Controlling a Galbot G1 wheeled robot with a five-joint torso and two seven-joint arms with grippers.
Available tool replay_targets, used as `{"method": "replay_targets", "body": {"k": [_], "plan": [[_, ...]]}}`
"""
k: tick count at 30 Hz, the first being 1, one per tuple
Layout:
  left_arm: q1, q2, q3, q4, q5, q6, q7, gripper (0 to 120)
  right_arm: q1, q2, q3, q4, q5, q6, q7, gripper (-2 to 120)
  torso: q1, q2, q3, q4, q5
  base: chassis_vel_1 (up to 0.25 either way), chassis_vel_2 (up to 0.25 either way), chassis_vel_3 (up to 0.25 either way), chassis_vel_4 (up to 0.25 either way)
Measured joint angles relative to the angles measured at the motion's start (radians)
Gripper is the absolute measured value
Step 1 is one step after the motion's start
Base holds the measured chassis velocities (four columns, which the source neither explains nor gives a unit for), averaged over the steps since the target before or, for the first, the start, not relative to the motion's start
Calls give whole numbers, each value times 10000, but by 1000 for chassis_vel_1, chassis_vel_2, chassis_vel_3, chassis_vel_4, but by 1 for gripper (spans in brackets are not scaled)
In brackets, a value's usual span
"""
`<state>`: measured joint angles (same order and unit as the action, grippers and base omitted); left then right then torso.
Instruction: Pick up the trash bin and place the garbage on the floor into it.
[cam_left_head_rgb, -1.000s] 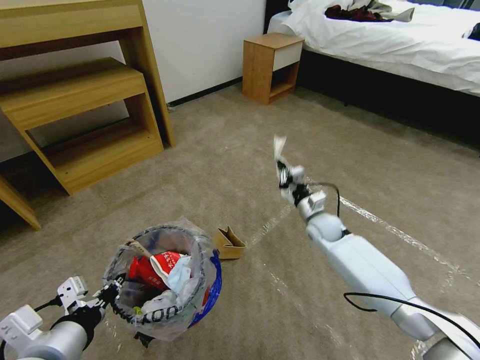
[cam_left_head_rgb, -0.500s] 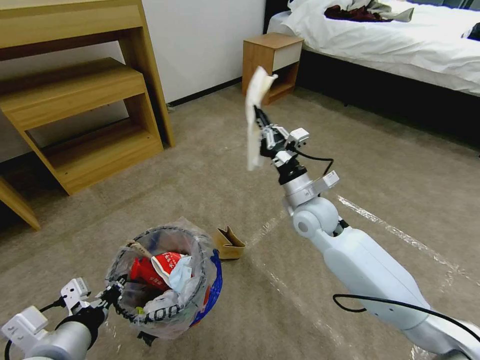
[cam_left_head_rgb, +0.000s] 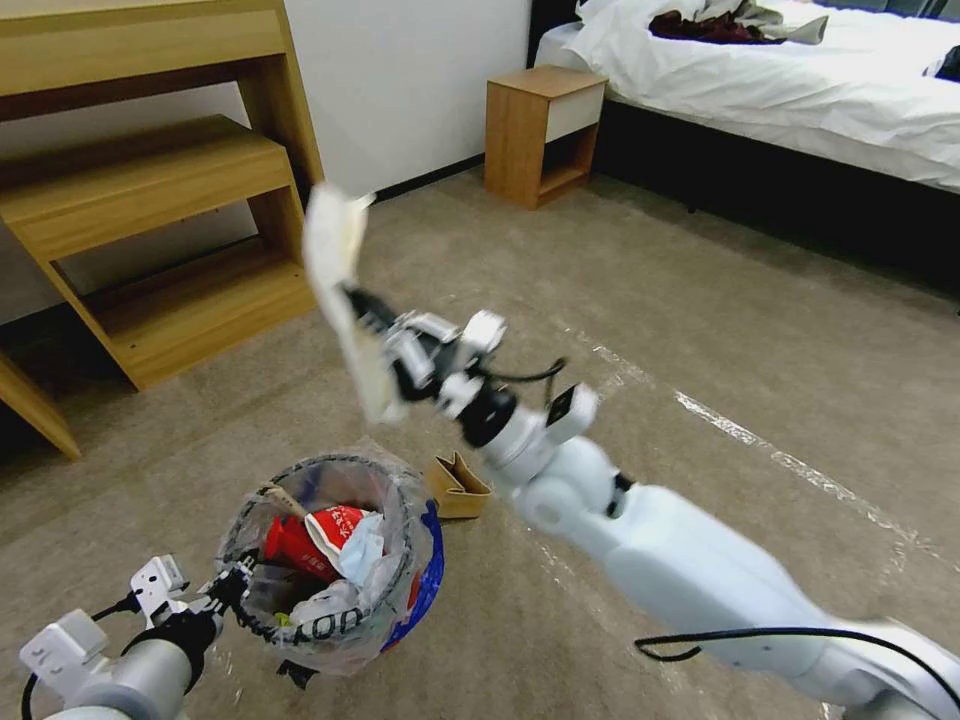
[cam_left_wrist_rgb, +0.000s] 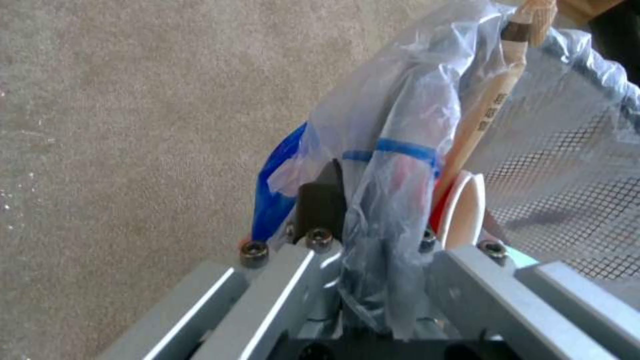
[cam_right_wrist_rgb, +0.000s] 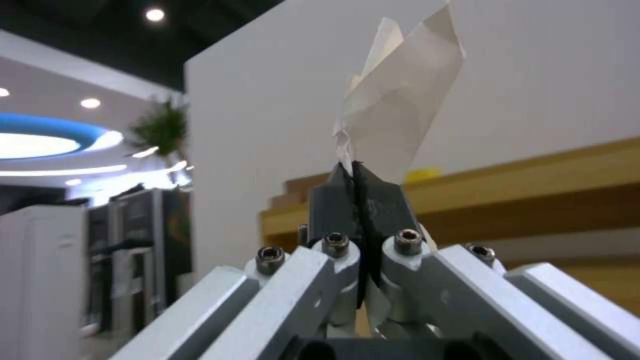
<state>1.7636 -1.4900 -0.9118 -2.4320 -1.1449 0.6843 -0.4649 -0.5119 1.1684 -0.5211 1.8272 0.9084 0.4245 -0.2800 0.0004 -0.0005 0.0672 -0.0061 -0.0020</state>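
Note:
The trash bin (cam_left_head_rgb: 330, 600), a mesh bucket lined with a clear bag, sits low at my front left and holds red wrappers (cam_left_head_rgb: 295, 540) and a wooden stick (cam_left_wrist_rgb: 493, 105). My left gripper (cam_left_head_rgb: 235, 588) is shut on its near rim and bag (cam_left_wrist_rgb: 387, 200). My right gripper (cam_left_head_rgb: 362, 302) hangs in the air above and just behind the bin, shut on a crumpled white paper (cam_left_head_rgb: 338, 260) that stands up from the fingertips (cam_right_wrist_rgb: 373, 195). One piece of garbage, a brown cardboard scrap (cam_left_head_rgb: 458, 487), lies on the floor (cam_left_head_rgb: 700, 300) right of the bin.
A wooden desk with shelves (cam_left_head_rgb: 150, 200) stands at the back left, a nightstand (cam_left_head_rgb: 543, 130) against the far wall, and a bed (cam_left_head_rgb: 800, 90) at the back right. Shiny tape lines (cam_left_head_rgb: 780, 460) cross the carpet to the right.
My right arm has lifted and swung left with the white paper, from over the open floor to above the bin. The left gripper and bin have barely moved.

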Motion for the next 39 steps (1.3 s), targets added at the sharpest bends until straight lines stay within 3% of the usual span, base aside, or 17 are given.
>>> {"method": "replay_targets", "body": {"k": [11, 25, 39], "plan": [[94, -70, 138, -47, 130, 0, 11, 0, -67, 844, -1390, -1666, -871, 533, -397, 0, 0, 0, 0, -2, 0, 0, 0, 0, 0], [286, 24, 304, -195, 178, 10, 28, 0, 204, 1528, -922, -4358, -1583, 1388, -1000, 0, 0, 0, 1, -2, 0, 0, 0, 0, 0], [358, 102, 347, -286, 156, 13, 46, 0, 246, 1451, -696, -4961, -1848, 1569, -1104, 0, 0, 1, 0, -1, 1, 0, 0, 0, 0]]}}
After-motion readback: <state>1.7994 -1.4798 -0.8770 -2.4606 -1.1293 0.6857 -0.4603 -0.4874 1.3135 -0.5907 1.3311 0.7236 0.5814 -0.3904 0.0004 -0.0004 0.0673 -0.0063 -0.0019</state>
